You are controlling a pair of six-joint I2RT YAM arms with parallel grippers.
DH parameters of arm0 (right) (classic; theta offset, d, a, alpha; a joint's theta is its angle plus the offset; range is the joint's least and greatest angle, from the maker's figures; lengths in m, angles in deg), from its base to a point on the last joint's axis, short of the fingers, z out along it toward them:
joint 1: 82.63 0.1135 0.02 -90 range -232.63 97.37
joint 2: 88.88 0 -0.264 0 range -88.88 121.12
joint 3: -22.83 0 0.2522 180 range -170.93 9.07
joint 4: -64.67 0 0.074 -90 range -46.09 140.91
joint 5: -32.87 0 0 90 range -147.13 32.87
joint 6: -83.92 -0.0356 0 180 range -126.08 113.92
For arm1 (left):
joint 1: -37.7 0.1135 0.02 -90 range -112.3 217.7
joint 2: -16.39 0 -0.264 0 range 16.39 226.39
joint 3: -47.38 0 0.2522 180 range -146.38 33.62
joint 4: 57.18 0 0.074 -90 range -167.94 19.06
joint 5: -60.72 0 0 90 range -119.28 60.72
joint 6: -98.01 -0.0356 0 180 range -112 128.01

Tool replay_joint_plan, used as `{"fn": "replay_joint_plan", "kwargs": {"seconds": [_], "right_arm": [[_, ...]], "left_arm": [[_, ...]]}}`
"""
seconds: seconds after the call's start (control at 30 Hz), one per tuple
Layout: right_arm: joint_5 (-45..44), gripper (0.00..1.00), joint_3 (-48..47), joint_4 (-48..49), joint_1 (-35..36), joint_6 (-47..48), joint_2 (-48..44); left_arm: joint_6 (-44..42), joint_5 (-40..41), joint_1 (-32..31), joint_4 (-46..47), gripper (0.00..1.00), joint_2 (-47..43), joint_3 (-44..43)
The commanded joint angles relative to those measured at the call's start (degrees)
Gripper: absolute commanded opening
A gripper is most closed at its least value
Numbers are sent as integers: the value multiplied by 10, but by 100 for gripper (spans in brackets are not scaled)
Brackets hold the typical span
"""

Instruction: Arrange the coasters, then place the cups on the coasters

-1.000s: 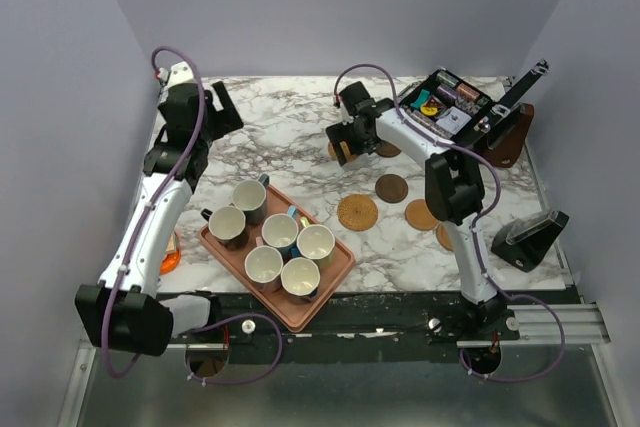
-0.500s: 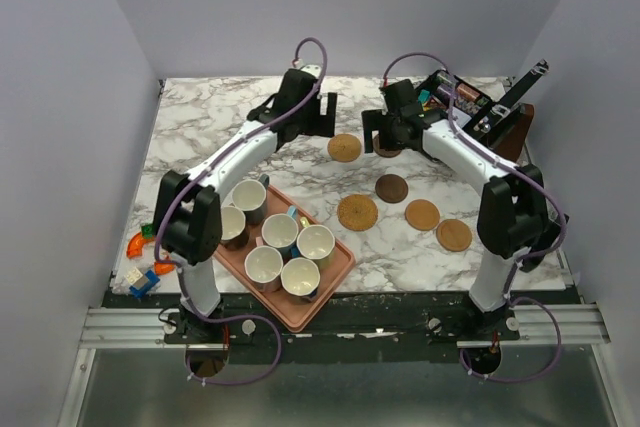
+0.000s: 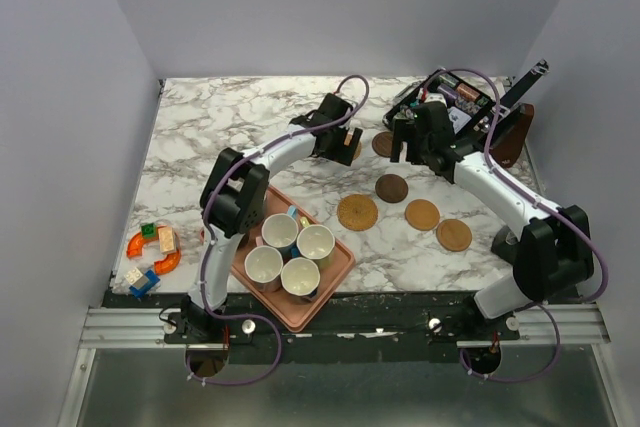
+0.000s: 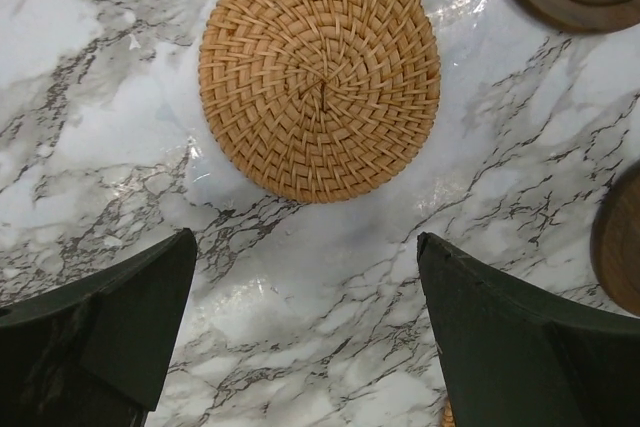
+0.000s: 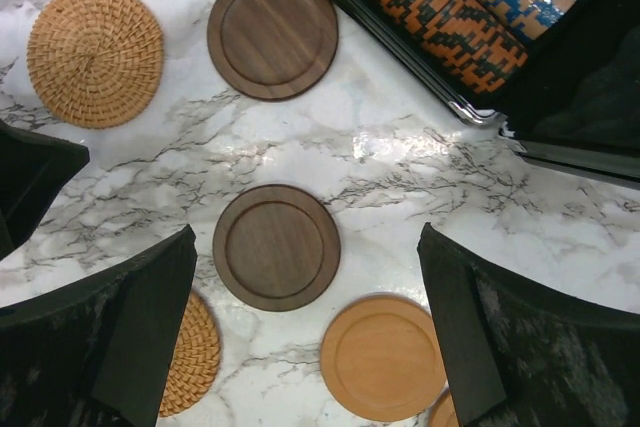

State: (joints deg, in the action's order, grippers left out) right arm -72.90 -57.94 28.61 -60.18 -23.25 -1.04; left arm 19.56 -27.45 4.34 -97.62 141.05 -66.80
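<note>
Left wrist view: the left gripper is spread, empty, near the woven coaster; arranging is judged in hand, lowering needed next.

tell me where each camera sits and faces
top external: high and behind, looking down on the white marble table; left arm, right arm show.
left wrist: rides its arm, faces down at a tan woven round coaster; open left claw shows.
right wrist: rides its arm, faces down at a dark brown wooden round coaster; open right claw shows.
wrist views share the woven coaster.
</note>
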Motion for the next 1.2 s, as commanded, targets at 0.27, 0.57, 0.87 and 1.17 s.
{"fn": "replay_joint_plan", "kwargs": {"seconds": [0.27,0.57,0.87,1.17], "right_arm": [[-15,100,32,31,-7,-10,-35],[-21,100,30,31,-7,-15,-40],[-24,100,36,29,-7,-18,-42],[-14,100,20,18,-7,-11,-6]], "left_arm": [[-16,-12,-16,-29,99,78,-83],[5,81,-16,-77,94,134,-137],[35,145,1,-123,79,195,-223],[66,145,52,-143,77,225,-278]]}}
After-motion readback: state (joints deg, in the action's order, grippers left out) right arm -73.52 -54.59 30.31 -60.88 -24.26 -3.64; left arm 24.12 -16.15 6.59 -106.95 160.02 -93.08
